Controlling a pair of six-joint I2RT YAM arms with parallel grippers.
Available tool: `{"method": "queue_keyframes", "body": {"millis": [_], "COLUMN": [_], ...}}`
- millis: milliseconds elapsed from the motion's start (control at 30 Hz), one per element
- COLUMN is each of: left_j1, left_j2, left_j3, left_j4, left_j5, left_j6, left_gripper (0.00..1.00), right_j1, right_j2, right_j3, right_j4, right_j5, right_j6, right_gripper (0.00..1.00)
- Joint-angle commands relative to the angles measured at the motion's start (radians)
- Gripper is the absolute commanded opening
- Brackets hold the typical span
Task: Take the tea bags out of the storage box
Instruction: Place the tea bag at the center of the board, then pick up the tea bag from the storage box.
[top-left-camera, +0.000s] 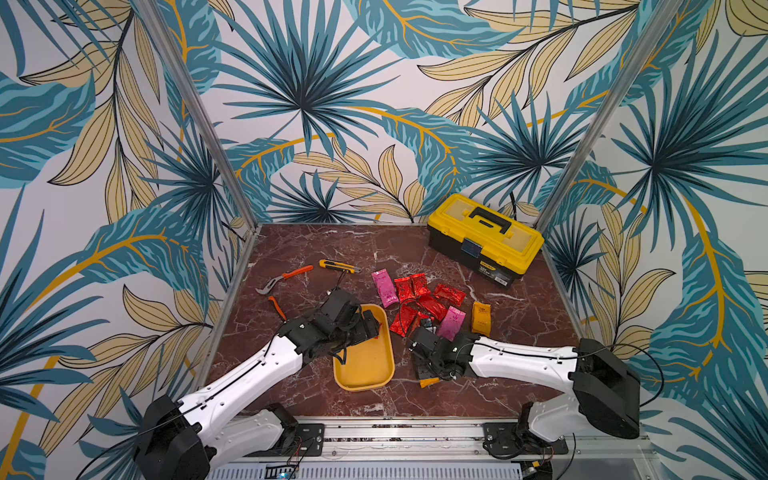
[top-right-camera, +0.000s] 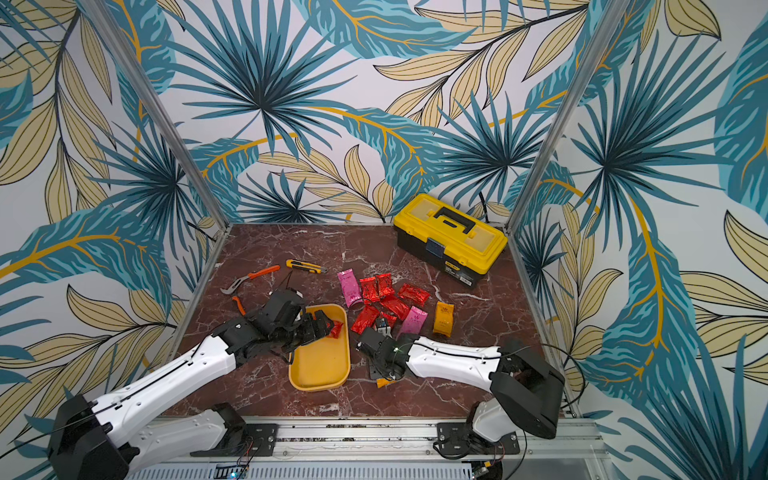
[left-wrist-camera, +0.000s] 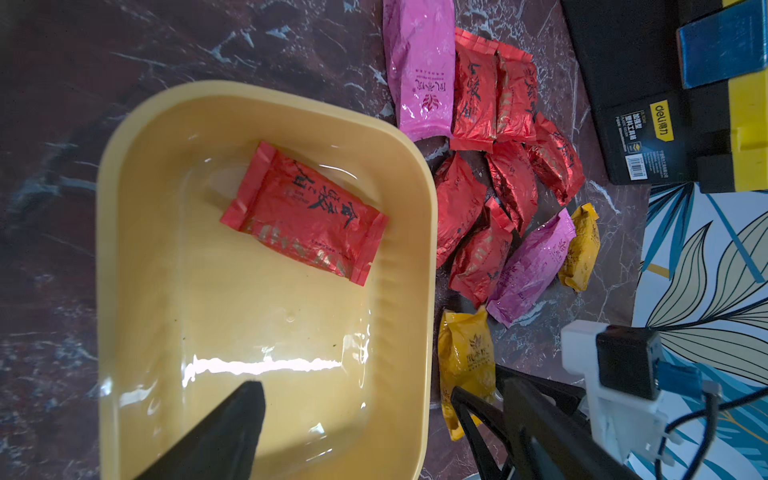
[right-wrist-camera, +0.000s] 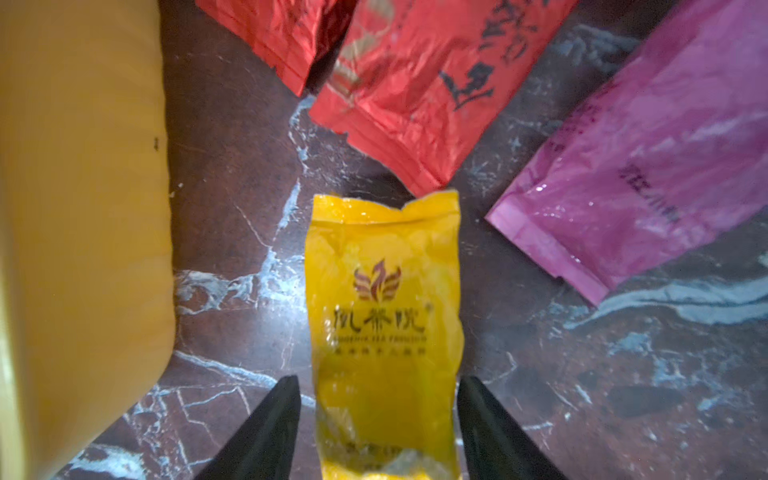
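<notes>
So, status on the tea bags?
Left hand open, above storage box. Right hand open, straddling orange sachet on table. One red tea bag in box; other bags out. Nothing blocking it.

Robot lab booth, aluminium frame posts (top-left-camera: 202, 124), leaf-print walls (top-left-camera: 332, 104) (printed backdrop), marble-pattern tabletop (top-left-camera: 332, 249)

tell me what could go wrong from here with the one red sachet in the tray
1. The red sachet lies flat on the glossy floor of the tray; the open left gripper might skid over it or shove the tray.
2. The right gripper straddles an orange-yellow sachet right beside the tray, so the two grippers may collide.
</notes>
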Motion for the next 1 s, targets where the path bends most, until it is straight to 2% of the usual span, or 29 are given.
{"method": "queue_keyframes", "body": {"millis": [0,167,400,633,833,967], "left_j1": [0.019,0.103,0.224,0.344,0.45,0.488], "left_j2": [-0.057,-0.142,-0.205,-0.25,-0.329,-0.403], "left_j3": [-0.022,-0.019,-0.031,-0.088,-0.188,-0.222], "left_j4": [-0.026,-0.07,-0.099,-0.097,-0.076,-0.102], "left_j5": [-0.052,-0.037,0.024,0.099,0.181,0.198], "left_j6": [-0.004,0.032,0.056,0.054,0.019,0.001], "left_gripper": [0.96,0.98,1.0,1.0,1.0,1.0], "right_j1": [0.003,0.003,0.002,0.001,0.001,0.002], "right_j2": [-0.039,-0.064,-0.031,0.176,0.391,0.494], "right_j3": [0.017,0.076,0.259,0.532,0.755,0.849], "right_j4": [-0.042,-0.1,-0.128,-0.153,-0.204,-0.217], "right_j5": [0.025,0.086,0.12,0.021,-0.033,-0.031], "right_j6": [-0.018,-0.089,-0.344,-0.546,-0.605,-0.63], "right_gripper": [0.7,0.74,0.79,0.83,0.84,0.84]}}
